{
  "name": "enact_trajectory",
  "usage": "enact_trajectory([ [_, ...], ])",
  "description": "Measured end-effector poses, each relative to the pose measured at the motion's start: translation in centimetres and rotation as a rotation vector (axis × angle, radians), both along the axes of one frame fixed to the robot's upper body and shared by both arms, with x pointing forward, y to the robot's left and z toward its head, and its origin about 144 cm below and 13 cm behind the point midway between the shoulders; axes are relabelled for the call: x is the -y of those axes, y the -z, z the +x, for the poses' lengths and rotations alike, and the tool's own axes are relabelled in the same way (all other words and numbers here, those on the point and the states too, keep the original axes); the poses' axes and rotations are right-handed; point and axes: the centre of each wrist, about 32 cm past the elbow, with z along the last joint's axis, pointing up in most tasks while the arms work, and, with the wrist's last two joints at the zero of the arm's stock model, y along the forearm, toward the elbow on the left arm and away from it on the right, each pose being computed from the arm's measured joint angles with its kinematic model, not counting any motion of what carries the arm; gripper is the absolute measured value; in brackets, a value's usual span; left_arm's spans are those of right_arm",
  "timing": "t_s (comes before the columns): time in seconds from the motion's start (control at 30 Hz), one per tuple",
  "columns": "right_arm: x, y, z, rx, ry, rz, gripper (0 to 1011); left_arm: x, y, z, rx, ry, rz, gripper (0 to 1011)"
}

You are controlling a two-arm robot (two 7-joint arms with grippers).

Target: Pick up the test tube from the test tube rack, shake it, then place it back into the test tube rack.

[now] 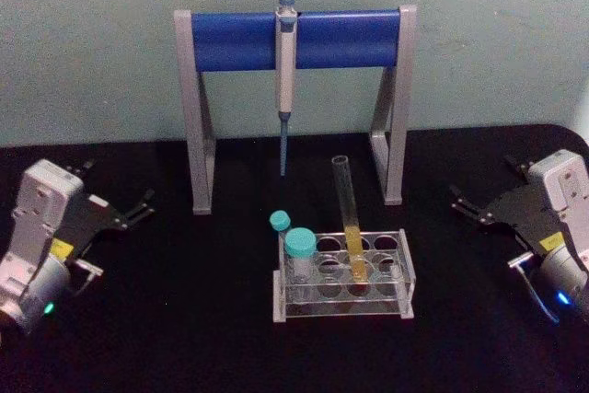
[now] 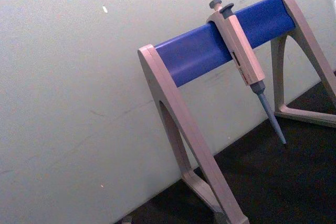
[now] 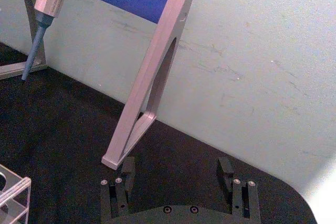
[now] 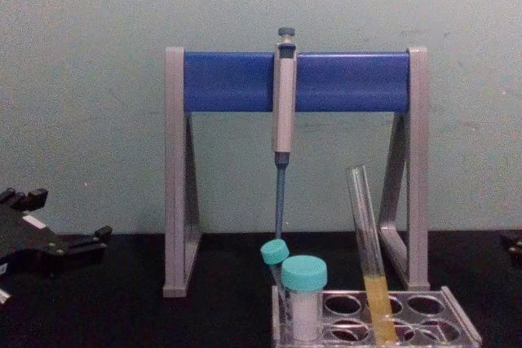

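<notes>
— Scanning for room first: what lies around the rack?

— You have bare black desk (image 1: pixel 184 319) on both sides of it. Your left pincer (image 1: pixel 120 192) sits at the left edge of the head view with its fingers spread. Your right pincer (image 3: pixel 177 167) sits at the right edge, spread wide as well. Both are well apart from the test tube rack (image 1: pixel 406 275) at lower centre.

— And the tube?

— Your test tube (image 1: pixel 351 218) stands in a middle hole, leaning toward the upper left, its open mouth well above the low clear plastic rack. It is slender clear glass with yellow liquid low down. Two teal-capped vials (image 1: pixel 300 244) fill the rack's left end, a column of empty holes away from the tube.

— Behind it?

— The pipette stand (image 1: pixel 239 39), grey legs under a blue bar, spans the middle of the frame. A grey-blue pipette (image 1: pixel 285 89) hangs from it, tip down. The desk's far edge meets a pale wall (image 1: pixel 92 43).
</notes>
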Motion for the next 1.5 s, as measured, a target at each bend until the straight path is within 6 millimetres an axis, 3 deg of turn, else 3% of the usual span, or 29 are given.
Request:
enact_trajectory([
  [1.5,0.28,-0.05,-0.08,0.022,-0.007,0.016,1000,0.0,0.0,0.0,0.0,0.0,0.0,1001],
])
